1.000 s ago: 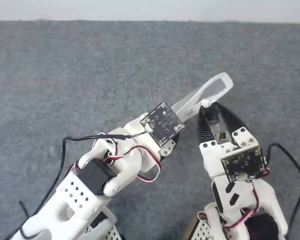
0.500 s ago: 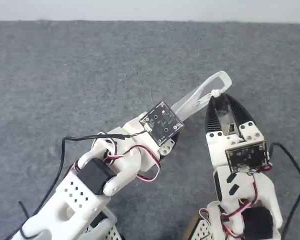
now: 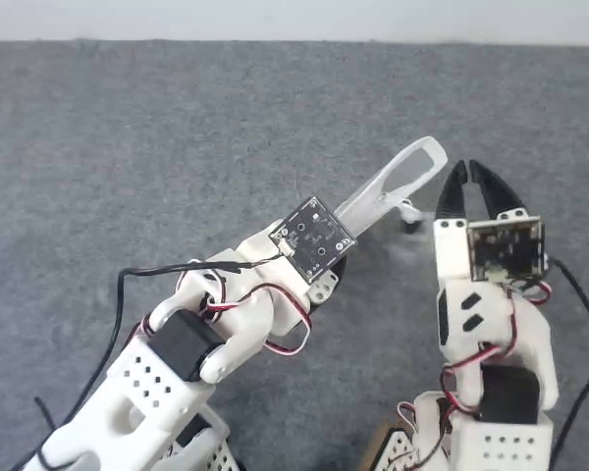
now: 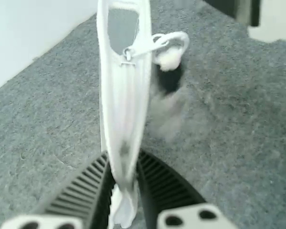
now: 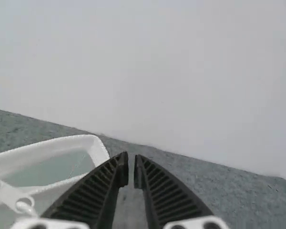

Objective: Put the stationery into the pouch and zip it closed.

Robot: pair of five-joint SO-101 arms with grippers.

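A clear pouch [image 3: 393, 182] sticks out up and to the right from the left arm's wrist [image 3: 314, 240], held off the grey mat. My left gripper [image 4: 124, 167] is shut on the pouch's near end [image 4: 124, 95]. The zipper pull [image 3: 409, 208], a loop with a white ball [image 4: 169, 57], hangs free near the pouch's far end. My right gripper [image 3: 466, 169] stands just right of that end, apart from the pull, with a narrow gap between its fingers and nothing in it. In the right wrist view the gripper [image 5: 131, 167] points past the pouch's rim [image 5: 47, 152].
A grey felt mat [image 3: 128, 147] covers the table, bare to the left and behind the pouch. A white wall [image 3: 294, 20] runs along the far edge. Both arm bases and a black cable [image 3: 118, 334] crowd the near side.
The right gripper let go of the zipper pull, dipped slightly and shifted right. The pull dropped and now hangs loose. The left arm and pouch barely moved.
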